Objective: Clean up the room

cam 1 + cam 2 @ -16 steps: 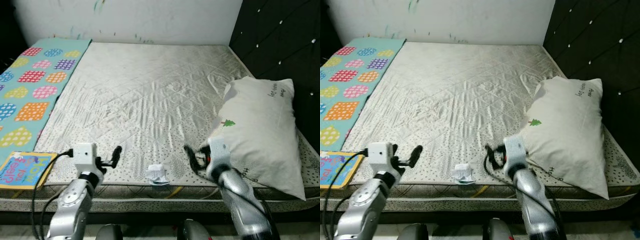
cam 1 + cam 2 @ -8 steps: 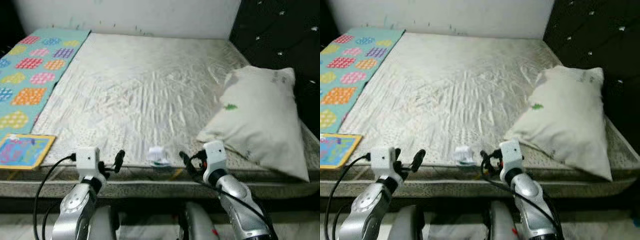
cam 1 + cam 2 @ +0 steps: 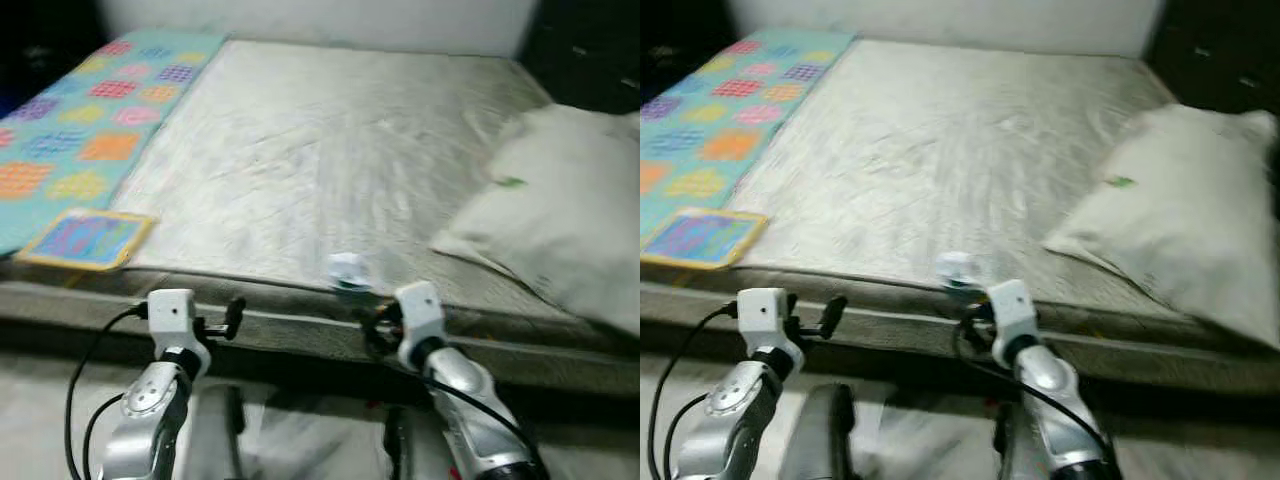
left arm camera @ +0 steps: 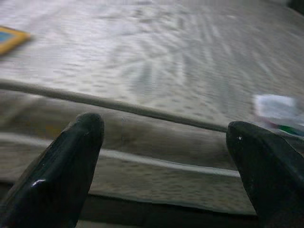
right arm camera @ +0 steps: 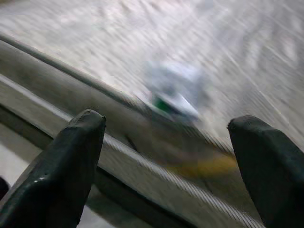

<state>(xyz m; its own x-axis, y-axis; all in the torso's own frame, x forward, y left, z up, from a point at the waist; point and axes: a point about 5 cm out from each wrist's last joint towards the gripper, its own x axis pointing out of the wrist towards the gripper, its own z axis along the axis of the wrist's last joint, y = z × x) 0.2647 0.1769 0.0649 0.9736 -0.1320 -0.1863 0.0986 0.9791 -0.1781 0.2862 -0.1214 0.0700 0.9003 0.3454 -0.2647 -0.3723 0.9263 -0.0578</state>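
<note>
The right gripper [image 5: 166, 156], fingers spread wide, points at the crumpled wrapper [image 5: 173, 92] on the mattress [image 3: 330, 170] edge just beyond.

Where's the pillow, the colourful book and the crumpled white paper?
pillow [image 3: 560, 215], left eye view, middle of its cover.
colourful book [image 3: 88, 239], left eye view, centre of its front.
crumpled white paper [image 3: 347, 271], left eye view, its middle.

A small crumpled white scrap of paper or wrapper with a touch of green [image 3: 347, 270] lies on the quilted cream mattress [image 3: 330, 150], right at its near edge (blurred, so its print cannot be read). A flat colourful picture book with a yellow border [image 3: 87, 239] lies at the mattress's near left corner, well apart from it.
</note>
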